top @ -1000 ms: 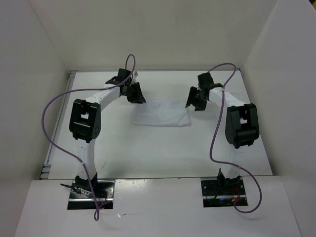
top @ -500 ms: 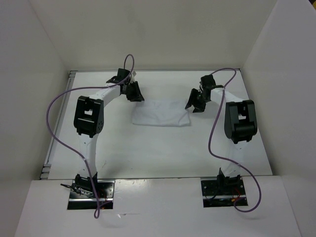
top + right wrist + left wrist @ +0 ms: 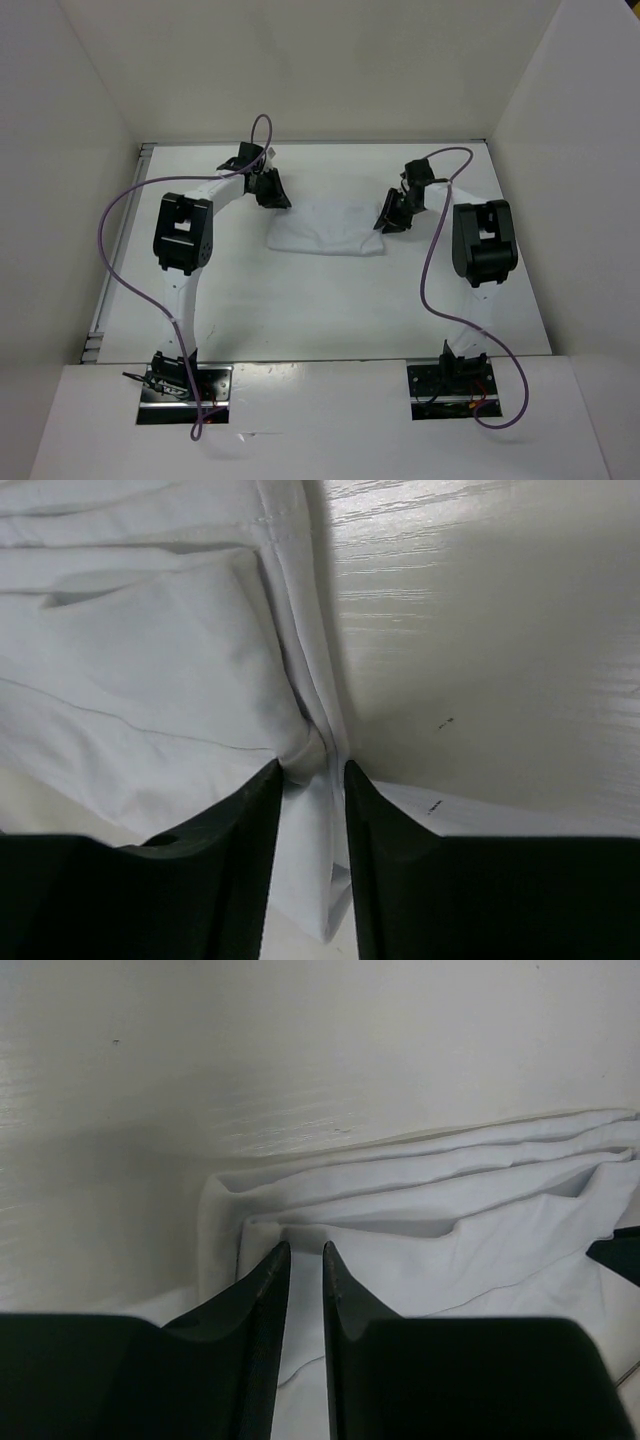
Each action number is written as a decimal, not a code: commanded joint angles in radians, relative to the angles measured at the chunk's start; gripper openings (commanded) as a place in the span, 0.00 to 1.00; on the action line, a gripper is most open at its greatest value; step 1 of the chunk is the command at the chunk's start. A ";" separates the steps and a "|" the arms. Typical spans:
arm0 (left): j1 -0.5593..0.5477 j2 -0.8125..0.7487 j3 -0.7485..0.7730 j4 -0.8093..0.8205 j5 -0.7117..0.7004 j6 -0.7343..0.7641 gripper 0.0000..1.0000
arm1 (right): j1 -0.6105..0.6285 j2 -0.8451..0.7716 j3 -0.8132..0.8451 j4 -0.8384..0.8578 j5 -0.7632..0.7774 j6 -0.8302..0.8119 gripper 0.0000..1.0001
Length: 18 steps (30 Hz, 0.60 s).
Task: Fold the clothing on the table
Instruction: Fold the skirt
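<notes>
Left gripper (image 3: 305, 1250): you see the jaws drawn nearly together, over the clothing near its far left corner, with nothing pinched between them. Right gripper (image 3: 312, 768): the jaws stand narrow and grasp the bunched hem at the garment's right edge.

The clothing lies as a flat, folded rectangle on the far middle of the table (image 3: 330, 300), between the two grippers.

In the overhead view the gripper bodies cover the fingertips, and the cloth's outline is hard to separate from the white tabletop.

Compared with one second ago, the right gripper has moved in onto the cloth's edge. The garment has not shifted.
</notes>
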 commanded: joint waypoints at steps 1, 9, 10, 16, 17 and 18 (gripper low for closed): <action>0.005 0.008 0.014 0.018 0.036 -0.008 0.26 | -0.003 0.055 -0.027 0.037 -0.041 0.007 0.34; -0.025 -0.225 -0.098 -0.016 0.332 0.071 0.38 | -0.003 0.089 -0.047 0.079 -0.100 0.027 0.00; -0.039 -0.239 -0.108 -0.057 0.341 0.088 0.38 | -0.003 0.089 -0.047 0.079 -0.091 0.027 0.00; -0.125 -0.252 -0.206 -0.163 0.403 0.181 0.07 | -0.003 0.080 -0.029 0.060 -0.081 0.027 0.00; -0.139 -0.252 -0.217 -0.163 0.403 0.181 0.04 | -0.003 0.080 -0.029 0.060 -0.081 0.027 0.00; -0.151 -0.226 -0.217 -0.163 0.403 0.181 0.01 | -0.003 0.080 -0.029 0.060 -0.081 0.027 0.00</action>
